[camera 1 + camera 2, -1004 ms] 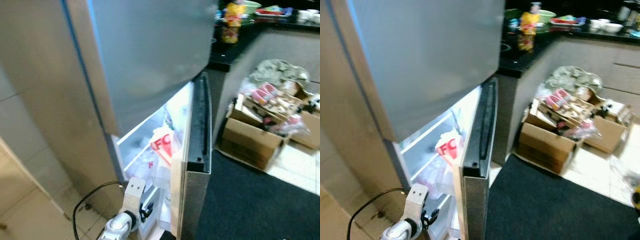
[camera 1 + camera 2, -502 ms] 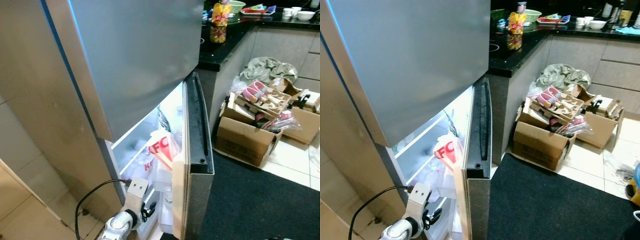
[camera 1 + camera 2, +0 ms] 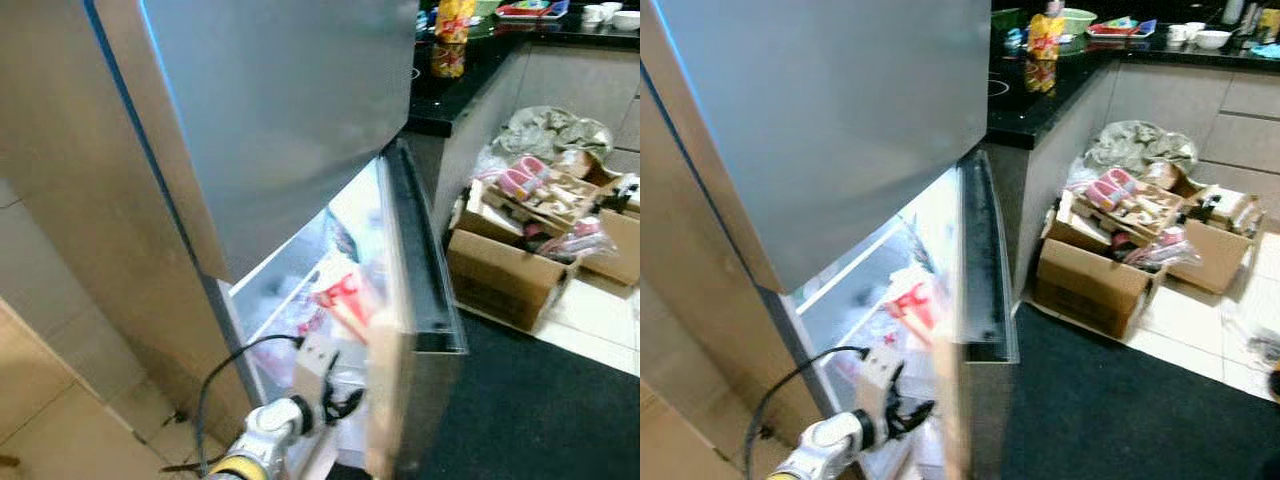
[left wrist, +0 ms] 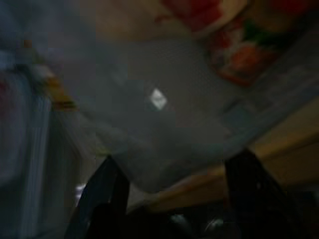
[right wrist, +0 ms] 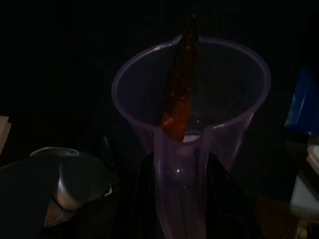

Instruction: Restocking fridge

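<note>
Silver fridge door [image 3: 290,110], red-and-white bag [image 3: 335,295], black mat [image 3: 1120,410].

fridge shelf [image 3: 290,300]: red-white bag [image 3: 340,300], blurred | floor [image 3: 1210,330]: cardboard boxes [image 3: 1090,285], black mat [image 3: 1120,410]

We see a black kitchen counter [image 3: 1045,105] as landmark. On it: yellow snack bag [image 3: 1044,38], green bowl [image 3: 1077,20], white cups [image 3: 1200,36]. Below it: open cardboard boxes [image 3: 1095,285] of clutter, on tile just beside a dark floor mat [image 3: 1120,410].
</note>
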You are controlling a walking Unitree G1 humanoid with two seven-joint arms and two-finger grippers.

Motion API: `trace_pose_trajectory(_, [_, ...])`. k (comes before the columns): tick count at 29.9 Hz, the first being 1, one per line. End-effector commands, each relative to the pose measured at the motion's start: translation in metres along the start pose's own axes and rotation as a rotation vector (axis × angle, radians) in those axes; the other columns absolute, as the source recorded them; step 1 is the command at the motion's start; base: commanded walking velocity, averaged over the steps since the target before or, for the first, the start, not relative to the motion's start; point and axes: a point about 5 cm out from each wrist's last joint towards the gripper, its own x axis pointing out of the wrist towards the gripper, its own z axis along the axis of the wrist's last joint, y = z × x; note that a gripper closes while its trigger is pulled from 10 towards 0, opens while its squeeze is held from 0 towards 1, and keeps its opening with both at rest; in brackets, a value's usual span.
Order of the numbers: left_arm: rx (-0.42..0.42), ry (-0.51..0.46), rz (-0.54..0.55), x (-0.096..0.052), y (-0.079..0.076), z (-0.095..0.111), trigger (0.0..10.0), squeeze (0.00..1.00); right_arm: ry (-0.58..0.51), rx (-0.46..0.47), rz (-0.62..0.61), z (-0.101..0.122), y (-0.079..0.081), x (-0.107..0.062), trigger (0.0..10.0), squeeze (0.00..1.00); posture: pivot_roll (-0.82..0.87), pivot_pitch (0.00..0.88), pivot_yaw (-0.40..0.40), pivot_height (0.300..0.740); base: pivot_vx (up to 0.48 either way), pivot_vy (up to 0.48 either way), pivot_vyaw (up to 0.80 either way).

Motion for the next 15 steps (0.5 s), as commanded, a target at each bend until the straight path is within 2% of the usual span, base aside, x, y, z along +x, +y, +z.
trace_pose_trajectory(1, [0.099, -0.136, -0.232, 0.029, -0.033, 0.045, 10.0, 0.00, 0.000, 0.002, 0.006, 0.000, 0.002, 0.000, 10.0, 0.00, -0.14, 0.020, 0.055, 0.740, 0.000, 0.000, 0.00])
trace_pose_trajectory(2, [0.099, -0.140, -0.244, 0.030, -0.035, 0.046, 10.0, 0.00, 0.000, 0.001, 0.006, 0.000, 0.002, 0.000, 10.0, 0.00, -0.14, 0.020, 0.055, 0.740, 0.000, 0.000, 0.00])
trace_pose_trajectory(3, [0.103, -0.144, -0.325, 0.036, -0.048, 0.050, 10.0, 0.00, 0.002, 0.002, 0.005, 0.000, 0.002, 0.000, 10.0, 0.00, -0.14, 0.022, 0.058, 0.740, 0.000, 0.000, 0.00])
trace_pose_trajectory(4, [0.103, -0.144, -0.325, 0.036, -0.048, 0.050, 10.0, 0.00, 0.002, 0.002, 0.005, 0.000, 0.002, 0.000, 10.0, 0.00, -0.14, 0.022, 0.058, 0.740, 0.000, 0.000, 0.00])
trace_pose_trajectory(7, [0.093, -0.163, -0.518, 0.046, -0.078, 0.057, 10.0, 0.00, 0.006, 0.002, 0.006, -0.001, 0.002, 0.000, 10.0, 0.00, -0.15, 0.025, 0.061, 0.740, 0.000, 0.000, 0.00])
trace_pose_trajectory(10, [0.076, -0.183, -0.551, 0.047, -0.083, 0.060, 10.0, 0.00, 0.007, 0.003, 0.007, -0.001, 0.002, 0.000, 10.0, 0.00, -0.15, 0.026, 0.065, 0.740, 0.000, 0.000, 0.00])
trace_pose_trajectory(13, [0.071, -0.190, -0.554, 0.047, -0.083, 0.061, 10.0, 0.00, 0.007, 0.003, 0.008, -0.001, 0.002, 0.000, 10.0, 0.00, -0.15, 0.026, 0.065, 0.740, 0.000, 0.000, 0.00])
trace_pose_trajectory(15, [0.058, -0.167, -0.388, 0.035, -0.051, 0.052, 10.0, 0.00, 0.010, -0.001, 0.011, -0.001, 0.003, 0.000, 10.0, 0.00, -0.14, 0.028, 0.061, 0.740, 0.000, 0.000, 0.00])
